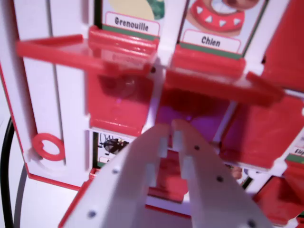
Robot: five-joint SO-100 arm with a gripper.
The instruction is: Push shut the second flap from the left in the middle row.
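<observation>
Pincer (170, 130) tips nearly together, gripping nothing — likely narrowed into a blunt pusher — aimed at the shut red flap below the raised "Chien" flap (210, 41), second in the middle row.

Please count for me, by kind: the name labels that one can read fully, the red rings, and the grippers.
Readable name labels: 2, Grenouille and Chien
Red rings: 1
Grippers: 1
Total: 4

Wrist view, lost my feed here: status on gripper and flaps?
Gripper shut, empty. Grenouille flap and Chien flap sticking out open. Nothing between.
</observation>
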